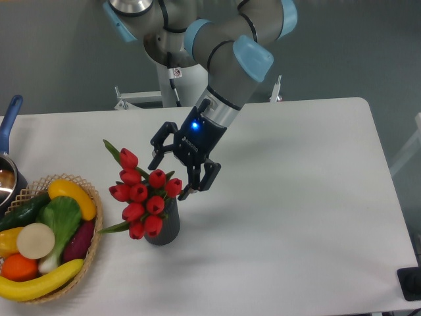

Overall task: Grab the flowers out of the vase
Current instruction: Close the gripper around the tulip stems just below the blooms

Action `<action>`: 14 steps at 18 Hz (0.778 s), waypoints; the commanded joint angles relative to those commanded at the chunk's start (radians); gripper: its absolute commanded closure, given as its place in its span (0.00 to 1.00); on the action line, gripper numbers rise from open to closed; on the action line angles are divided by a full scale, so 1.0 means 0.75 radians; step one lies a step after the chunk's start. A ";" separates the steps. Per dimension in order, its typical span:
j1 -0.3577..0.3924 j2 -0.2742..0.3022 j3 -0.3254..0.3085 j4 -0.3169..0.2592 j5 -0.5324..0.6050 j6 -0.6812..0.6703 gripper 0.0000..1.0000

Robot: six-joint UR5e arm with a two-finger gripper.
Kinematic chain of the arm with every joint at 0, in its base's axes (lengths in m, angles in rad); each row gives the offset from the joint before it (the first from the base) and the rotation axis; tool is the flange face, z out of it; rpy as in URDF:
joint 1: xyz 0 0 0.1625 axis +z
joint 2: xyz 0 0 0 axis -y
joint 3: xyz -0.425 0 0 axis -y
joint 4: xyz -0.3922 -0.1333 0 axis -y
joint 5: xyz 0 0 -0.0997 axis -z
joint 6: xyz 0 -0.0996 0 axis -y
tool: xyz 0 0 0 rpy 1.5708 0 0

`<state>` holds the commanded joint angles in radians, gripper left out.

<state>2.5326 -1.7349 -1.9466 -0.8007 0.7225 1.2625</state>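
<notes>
Spanning most of the view: white counter (296, 217), rounded corner at far right. UR5e arm (227, 46) reaches down from the grey base at the back edge, blue joint caps, wrist angled toward the lower left.

Wicker basket (89, 253) sits at the counter's left edge, close beside the vase. Contents: banana (39, 283) along the front, yellow pepper (71, 194) at the back, green leafy vegetable (62, 220), white round item (35, 240), orange (20, 266), dark cucumber-like piece (23, 212), purple piece (80, 240). Pot with a blue handle (10, 118) is cut off by the left frame edge, behind the basket.

Flowers (141, 197): red tulip bunch standing in the vase, heads spread up and to the left, one head highest at upper left with a green leaf behind it, one leaf sticking out low on the left. Not lifted; stems are inside the vase mouth.

End effector (172, 176): black, blue light lit on its body, fingers apart, holding nothing. It hangs just above and right of the tulip heads. Left fingertip is near the topmost right heads, right fingertip just beside the rightmost head; cannot tell whether either touches a bloom.

Vase (166, 227): dark grey ribbed cylinder, upright on the counter, left of centre, mostly covered by the blooms at its top.

Small black object (411, 283) at the lower right frame edge, partly cropped.
</notes>
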 joint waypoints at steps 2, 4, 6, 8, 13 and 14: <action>0.000 -0.010 0.012 0.000 0.000 -0.027 0.00; -0.006 -0.014 0.012 0.000 -0.012 -0.037 0.00; -0.012 -0.023 0.014 0.000 -0.035 -0.041 0.00; -0.027 -0.051 0.035 0.002 -0.043 -0.041 0.00; -0.043 -0.066 0.045 0.004 -0.053 -0.041 0.00; -0.049 -0.070 0.047 0.006 -0.053 -0.043 0.00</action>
<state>2.4958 -1.7871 -1.9114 -0.7962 0.6826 1.2303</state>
